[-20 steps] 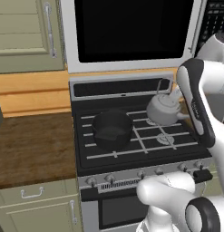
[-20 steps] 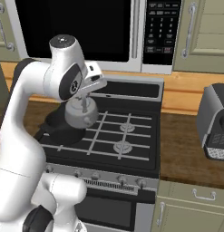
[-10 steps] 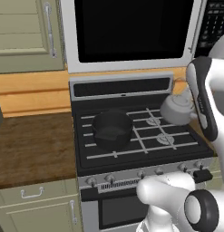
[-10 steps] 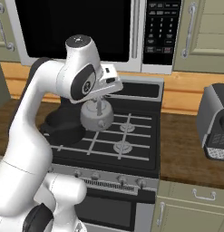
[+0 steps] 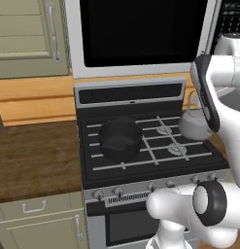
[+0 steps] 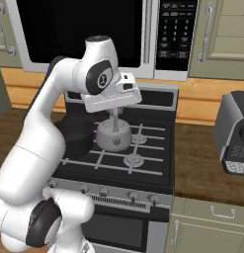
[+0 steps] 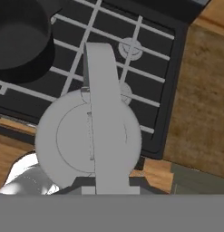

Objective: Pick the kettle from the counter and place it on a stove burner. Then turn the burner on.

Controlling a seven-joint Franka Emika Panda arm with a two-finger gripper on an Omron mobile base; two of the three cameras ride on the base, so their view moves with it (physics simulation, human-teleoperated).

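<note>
The small rounded grey metal kettle (image 6: 113,136) hangs by its arched handle from the two-finger gripper (image 6: 115,112), fingers clamped on that handle, above the black stove top (image 5: 145,148). The big black pot (image 5: 120,140) sits at nine o'clock; free burners lie at three. I'd centre it over one, then lower straight down, keeping it level.

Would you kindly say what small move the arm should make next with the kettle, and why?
Probably lower it straight down. The gripper holds the kettle by its handle, apparently well above the stove grate, over the burners right of the black pot, so only the set-down seems left.
</note>
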